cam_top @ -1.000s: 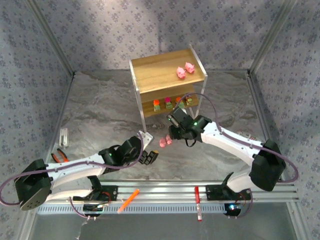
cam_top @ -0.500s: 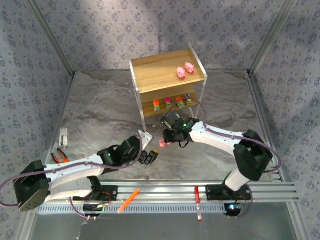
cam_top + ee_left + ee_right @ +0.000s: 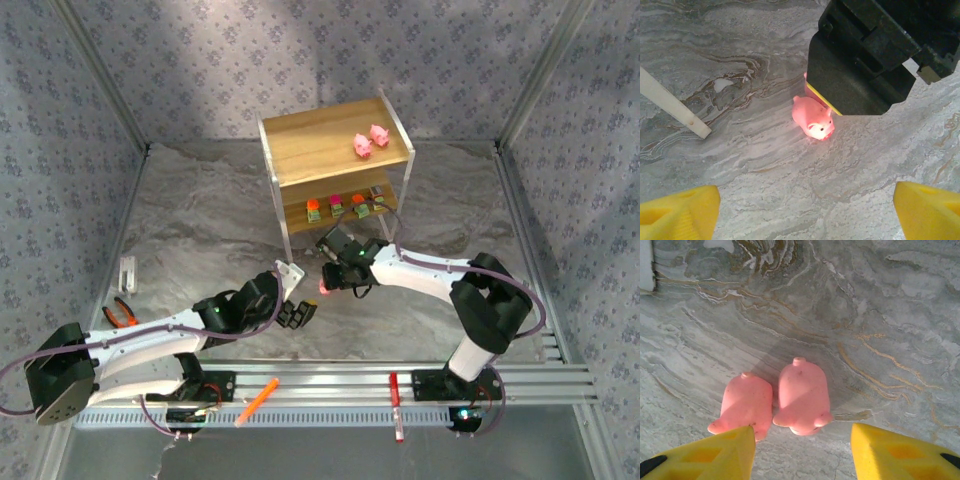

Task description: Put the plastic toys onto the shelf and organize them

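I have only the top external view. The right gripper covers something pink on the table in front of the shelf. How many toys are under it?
Observer: Two. The right wrist view shows pink pigs side by side on the table: the left pig and the right pig.
Operator: Is the gripper clamped on either?
Observer: No. The right gripper has its jaws open, and neither pig is gripped.
Operator: What about the left gripper?
Observer: The left wrist view shows the left gripper open and holding nothing. It is aimed at a pink pig whose snout faces that camera, just below the right gripper's black body.
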